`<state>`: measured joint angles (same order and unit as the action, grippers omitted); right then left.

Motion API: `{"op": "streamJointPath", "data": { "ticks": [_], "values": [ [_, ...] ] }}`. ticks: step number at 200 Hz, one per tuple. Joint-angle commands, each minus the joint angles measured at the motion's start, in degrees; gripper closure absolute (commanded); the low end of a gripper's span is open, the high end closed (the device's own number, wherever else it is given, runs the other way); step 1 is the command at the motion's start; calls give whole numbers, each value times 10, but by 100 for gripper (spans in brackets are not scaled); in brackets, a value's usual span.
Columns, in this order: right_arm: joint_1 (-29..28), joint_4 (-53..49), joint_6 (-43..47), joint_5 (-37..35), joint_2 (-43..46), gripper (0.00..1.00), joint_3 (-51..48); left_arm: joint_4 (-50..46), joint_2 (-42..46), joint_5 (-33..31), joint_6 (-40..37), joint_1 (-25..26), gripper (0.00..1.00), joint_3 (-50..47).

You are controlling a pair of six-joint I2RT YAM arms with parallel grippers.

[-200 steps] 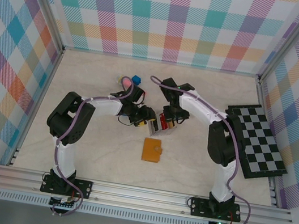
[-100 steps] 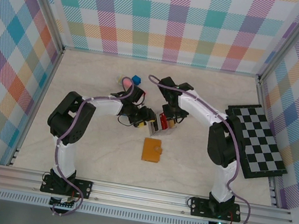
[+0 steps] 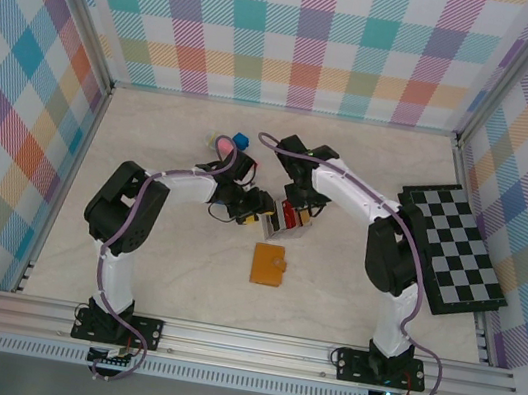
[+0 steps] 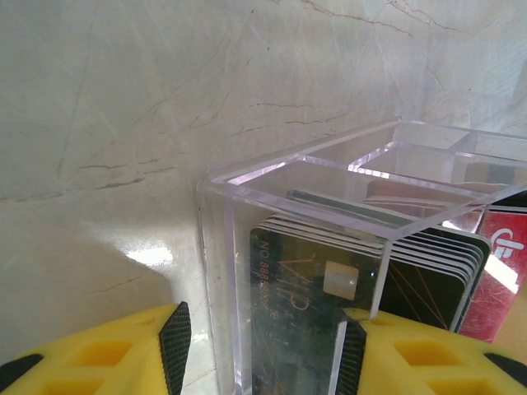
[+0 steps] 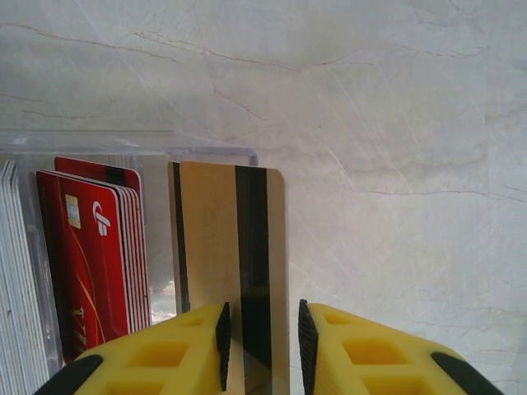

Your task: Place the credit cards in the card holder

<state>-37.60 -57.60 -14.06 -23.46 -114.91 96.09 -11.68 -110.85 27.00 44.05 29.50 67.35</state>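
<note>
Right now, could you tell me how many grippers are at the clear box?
2. The left gripper straddles a corner of the clear box; the right gripper is at a tan card beside the red cards.

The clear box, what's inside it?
Cards stand in the clear box: black ones, red ones. Yellow fingers hide their bottoms.

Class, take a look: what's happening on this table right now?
The left end effector straddles one end of a clear box of credit cards; whether it clamps is unclear. The right end effector has a tan card between its jaws, a narrow gap showing, so no grip yet. The card holder lies closed on the table.
</note>
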Motion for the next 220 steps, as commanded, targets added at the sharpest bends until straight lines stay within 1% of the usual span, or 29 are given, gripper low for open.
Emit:
{"op": "streamJointPath", "data": {
  "ticks": [1,25,85,97,123,152,157,166,190,220],
  "values": [
    [-4,-20,6,-21,26,72,16,-38,-15,-9,-8,3,49,1],
    [-4,-25,6,-25,27,72,17,-38,-16,-7,-8,3,49,1],
    [-10,-30,5,-30,39,77,21,-38,-12,-9,-11,3,49,1],
    [-10,-30,5,-30,43,80,21,-37,-11,-10,-11,3,49,1],
    [-10,-33,5,-30,47,81,21,-37,-10,-11,-12,3,49,0],
    [-10,-34,1,-22,56,85,22,-37,-6,-13,-12,3,49,0],
    [-10,-33,-1,-18,60,86,22,-38,-5,-14,-13,3,49,1],
    [-10,-31,-3,-3,69,91,21,-37,-3,-15,-16,3,49,2],
    [-9,-7,-18,55,110,95,4,-34,18,-20,-17,3,48,-5],
    [2,41,-59,132,176,96,-44,-16,60,-26,-13,3,42,-12]
  ]
}}
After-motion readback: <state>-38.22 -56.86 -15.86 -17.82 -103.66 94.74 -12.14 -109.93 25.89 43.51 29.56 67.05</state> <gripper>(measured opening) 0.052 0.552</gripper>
